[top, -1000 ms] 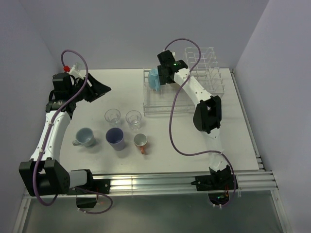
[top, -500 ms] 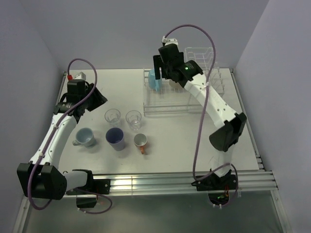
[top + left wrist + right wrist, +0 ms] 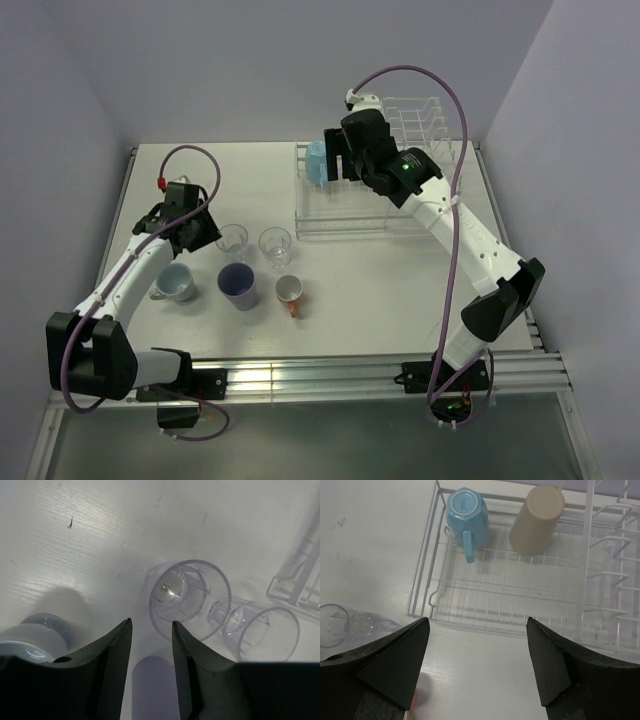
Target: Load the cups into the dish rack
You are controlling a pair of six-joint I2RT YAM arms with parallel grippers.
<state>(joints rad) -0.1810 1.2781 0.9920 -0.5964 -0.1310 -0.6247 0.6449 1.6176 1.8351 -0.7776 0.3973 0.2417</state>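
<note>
Right claw (image 3: 477, 625) wide open, empty, pulled up off dish rack (image 3: 520, 587); light blue cup (image 3: 466, 510) left upturned inside, beside tan cup (image 3: 537, 517). Left claw (image 3: 151, 626) slightly parted, empty, swung down near clear glass (image 3: 187, 600) on tabletop (image 3: 75, 540). Two racked; glass likely next.
</note>
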